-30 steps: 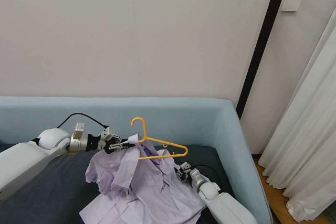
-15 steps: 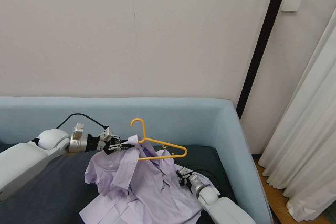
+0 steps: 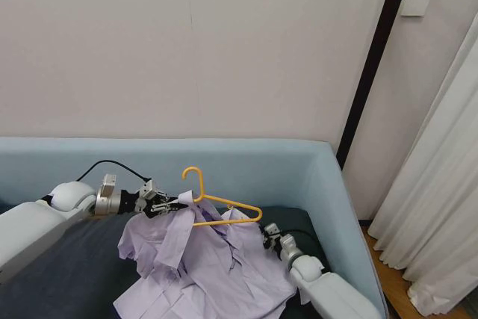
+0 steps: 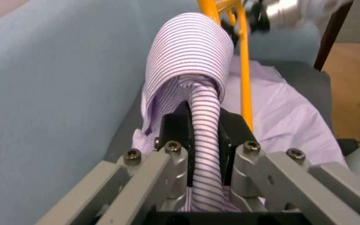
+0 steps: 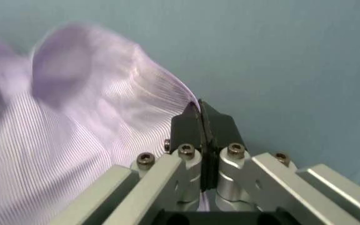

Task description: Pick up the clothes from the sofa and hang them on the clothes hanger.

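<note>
A lilac striped shirt [image 3: 205,270] lies crumpled on the dark seat of the light blue sofa [image 3: 299,166], partly draped over an orange hanger [image 3: 216,207] lifted above it. My left gripper [image 3: 168,201] is shut on the shirt's collar next to the hanger's neck; in the left wrist view a rolled band of shirt [image 4: 202,122] is pinched between the pads, with the hanger [image 4: 243,70] just beside it. My right gripper [image 3: 269,235] is low at the shirt's right edge, shut on a thin fold of shirt [image 5: 105,122].
The sofa's back and right armrest [image 3: 347,214] wall in the seat. A dark door frame [image 3: 370,72] and a white curtain [image 3: 441,207] stand to the right. A black cable [image 3: 119,166] loops behind my left wrist.
The right gripper has moved right and slightly up, pulling the shirt's edge outward. The left gripper and hanger have shifted a little left.
</note>
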Tool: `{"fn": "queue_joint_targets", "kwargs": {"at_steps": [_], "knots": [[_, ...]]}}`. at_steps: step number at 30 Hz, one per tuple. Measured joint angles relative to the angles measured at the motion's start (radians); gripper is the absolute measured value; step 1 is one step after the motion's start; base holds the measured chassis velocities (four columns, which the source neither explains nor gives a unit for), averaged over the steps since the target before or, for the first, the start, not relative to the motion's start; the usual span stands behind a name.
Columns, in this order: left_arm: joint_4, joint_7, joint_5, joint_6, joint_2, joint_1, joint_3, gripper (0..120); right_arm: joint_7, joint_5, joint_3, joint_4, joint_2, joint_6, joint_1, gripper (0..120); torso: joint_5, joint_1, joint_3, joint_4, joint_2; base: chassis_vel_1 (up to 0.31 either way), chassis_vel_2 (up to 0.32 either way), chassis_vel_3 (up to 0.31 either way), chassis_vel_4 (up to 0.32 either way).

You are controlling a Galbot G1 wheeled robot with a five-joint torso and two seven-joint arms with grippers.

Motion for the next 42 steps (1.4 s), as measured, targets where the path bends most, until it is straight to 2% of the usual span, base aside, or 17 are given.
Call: {"fn": "queue_joint_targets", "kwargs": {"at_steps": [4, 5, 8, 9, 14, 27, 30, 37, 42], "knots": [[0.034, 0.003, 0.031, -0.012, -0.009, -0.005, -0.007, 8, 0.052, 0.088, 0.000, 0.270, -0.123, -0.087, -0.002, 0, 0.0000, 0.000, 0.000, 0.0006, 0.000, 0.000, 0.000, 0.000, 0.000], [0.034, 0.003, 0.031, -0.012, -0.009, -0.005, -0.007, 8, 0.052, 0.088, 0.000, 0.270, -0.123, -0.087, -0.002, 0, 0.0000, 0.000, 0.000, 0.0006, 0.000, 0.000, 0.000, 0.000, 0.000], [0.036, -0.001, 0.052, -0.014, -0.012, -0.013, -0.007, 8, 0.095, 0.139, 0.008, 0.450, -0.205, -0.150, 0.008, 0, 0.0001, 0.000, 0.000, 0.0004, 0.000, 0.000, 0.000, 0.000, 0.000], [0.036, -0.001, 0.052, -0.014, -0.012, -0.013, -0.007, 8, 0.095, 0.139, 0.008, 0.450, -0.205, -0.150, 0.008, 0, 0.0001, 0.000, 0.000, 0.0004, 0.000, 0.000, 0.000, 0.000, 0.000], [0.027, -0.012, 0.092, -0.016, -0.017, -0.019, -0.007, 8, 0.160, 0.229, 0.028, 0.651, -0.307, -0.228, 0.047, 0, -0.0001, 0.000, 0.000, 0.0002, 0.000, 0.000, 0.000, 0.000, 0.000], [0.017, -0.031, 0.132, -0.037, 0.018, -0.005, -0.040, 8, 0.220, 0.392, 0.093, 0.791, -0.414, -0.298, 0.125, 0, 0.0000, 0.000, 0.000, 0.0005, 0.000, 0.000, 0.000, 0.000, 0.000], [0.005, -0.098, 0.138, -0.045, 0.020, 0.009, -0.057, 8, 0.242, 0.455, 0.119, 0.871, -0.442, -0.316, 0.117, 0, -0.0001, 0.000, 0.000, 0.0005, 0.000, 0.000, 0.000, 0.000, 0.000], [-0.039, -0.198, 0.135, -0.032, 0.007, 0.033, -0.069, 8, 0.250, 0.506, 0.148, 1.006, -0.494, -0.319, 0.079, 0, 0.0001, 0.000, 0.000, 0.0003, 0.000, 0.000, 0.000, 0.000, 0.000], [-0.073, -0.306, 0.119, -0.001, -0.057, 0.028, -0.051, 8, 0.261, 0.558, 0.151, 1.130, -0.541, -0.321, 0.081, 0, -0.0002, 0.000, 0.000, 0.0006, 0.000, 0.000, 0.000, 0.000, 0.000]]}}
